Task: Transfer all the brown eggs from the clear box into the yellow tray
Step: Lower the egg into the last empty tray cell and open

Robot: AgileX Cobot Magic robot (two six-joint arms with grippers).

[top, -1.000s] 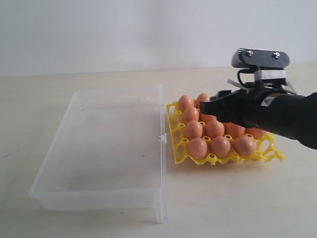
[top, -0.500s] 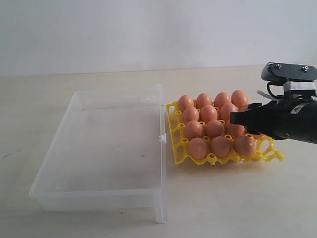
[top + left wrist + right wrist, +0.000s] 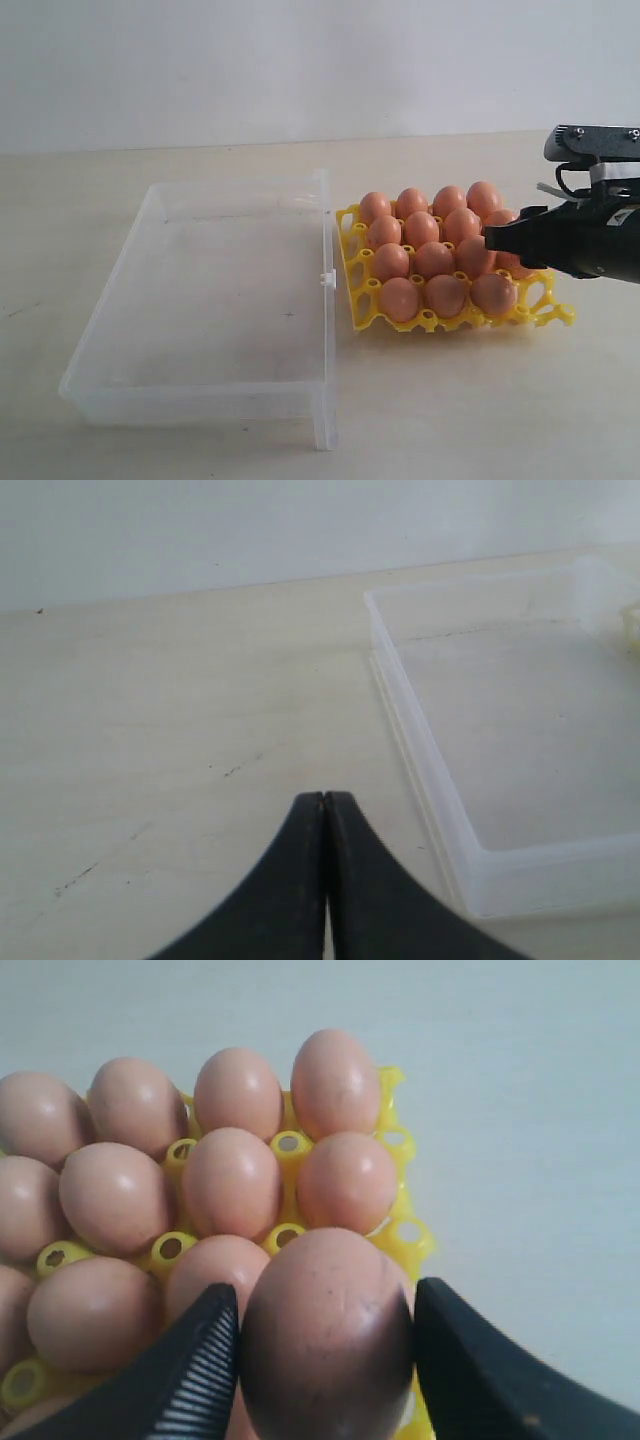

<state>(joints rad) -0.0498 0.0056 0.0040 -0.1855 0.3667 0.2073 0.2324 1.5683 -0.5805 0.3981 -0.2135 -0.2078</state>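
Note:
The clear box (image 3: 150, 395) lies on the table left of centre with no eggs in it. To its right, the yellow tray (image 3: 357, 312) holds several brown eggs (image 3: 420, 262) in rows. My right gripper (image 3: 492, 240) reaches in from the right over the tray's right side. In the right wrist view it (image 3: 325, 1295) is shut on one brown egg (image 3: 325, 1360), a finger against each side, just above the tray's edge cups (image 3: 405, 1235). My left gripper (image 3: 324, 798) is shut on nothing, high over bare table beside the box's wall (image 3: 425, 780); the exterior view does not show it.
A pale wall rises behind the light wooden table (image 3: 480, 400). The box's white clasp (image 3: 325, 279) faces the tray across a narrow gap. Bare tabletop lies in front of the tray and the box.
My right gripper has drawn back to the right across the tray, from over its middle to its right side, uncovering the eggs in the back rows. The left gripper's earlier position is not shown.

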